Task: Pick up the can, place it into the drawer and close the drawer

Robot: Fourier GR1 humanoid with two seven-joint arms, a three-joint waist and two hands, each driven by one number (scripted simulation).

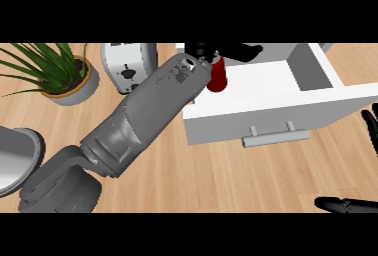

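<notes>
Looking down on a wooden tabletop (221,175) carrying a white drawer (325,107), standing pulled open with its handle (277,137) facing the near edge. Reaching in from the lower left along a long grey forearm, with the left hand (229,50) hovering over the drawer's back left corner. Curling its fingers round the top of the red can (216,80), or so appearing, with the contact itself partly hidden behind the wrist. Holding the can roughly upright, just beside the drawer's left wall and possibly not yet fully over the cavity. Risking, on letting go here, catching that rim and tipping out toward the toaster (129,65). Risking also closing on a can standing too tall. Resting at the right edge, fingers relaxed and holding nothing: right hand (369,125).
</notes>
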